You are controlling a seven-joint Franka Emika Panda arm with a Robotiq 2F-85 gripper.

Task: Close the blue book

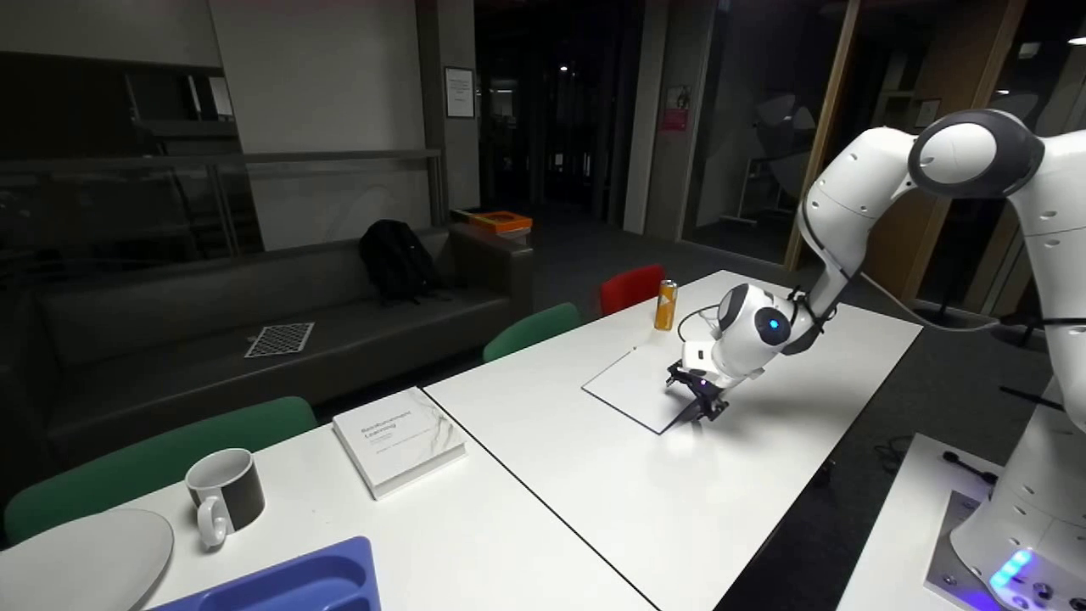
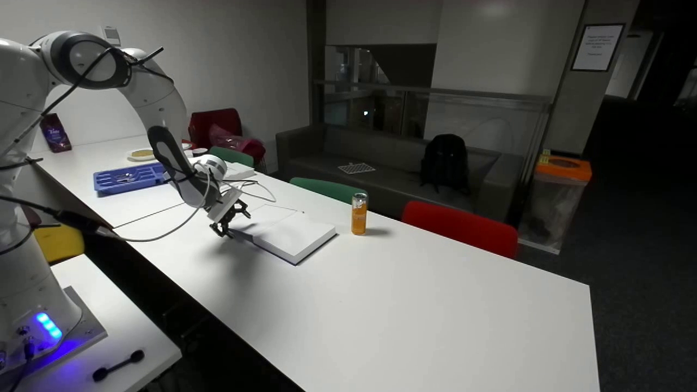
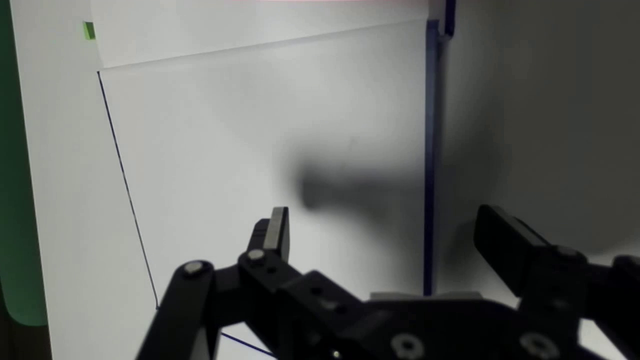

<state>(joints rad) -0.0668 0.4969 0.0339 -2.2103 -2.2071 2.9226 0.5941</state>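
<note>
The blue book lies open on the table, with white pages up and a thin dark-blue cover edge showing. Its pages show in both exterior views and in the wrist view. In an exterior view, a thick page block lies on the side by the can and a thin, flat side lies farther away. My gripper is over the thin side's edge in both exterior views. In the wrist view my gripper is open, with the blue edge running between its fingers. I cannot tell whether a finger touches the cover.
An orange can stands near the book at the table's far edge. A white book with grey print, a mug, a plate and a blue tray are farther along. Chairs line the far edge.
</note>
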